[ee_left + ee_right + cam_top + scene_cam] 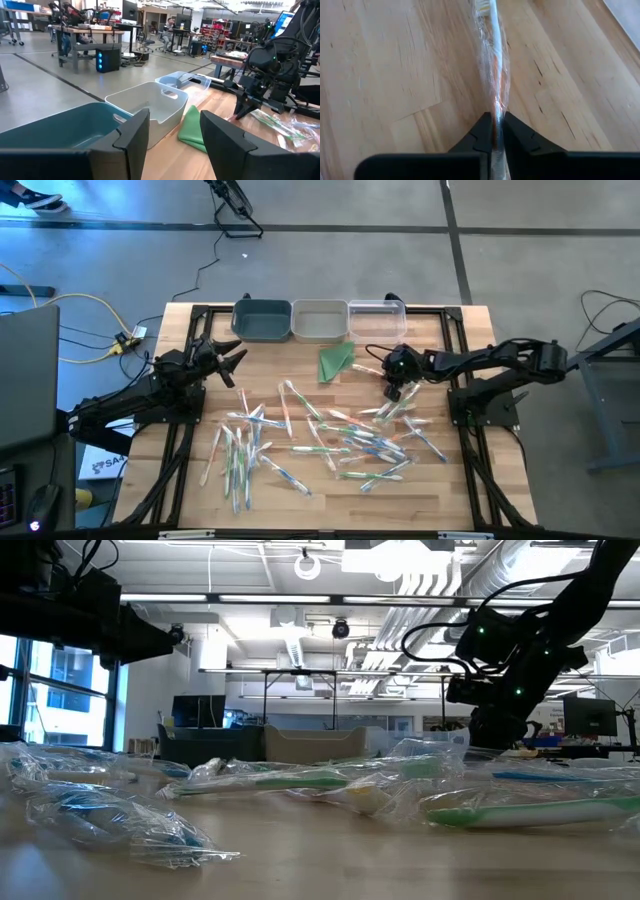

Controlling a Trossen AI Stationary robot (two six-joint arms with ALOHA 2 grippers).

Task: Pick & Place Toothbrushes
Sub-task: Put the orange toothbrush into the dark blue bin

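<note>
Both right jaws on toothbrush (493,60)

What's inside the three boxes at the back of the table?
The dark teal bin, the grey bin and the clear bin all look empty from above. No toothbrushes show in them; low side corners stay hidden in the left wrist view.

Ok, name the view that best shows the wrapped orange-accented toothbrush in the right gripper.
Right wrist view: the wrapped orange-accented toothbrush fills it, pinched between the right gripper fingertips. High view shows it only small, sticking out left of the gripper; the low and left wrist views don't show it clearly.
</note>
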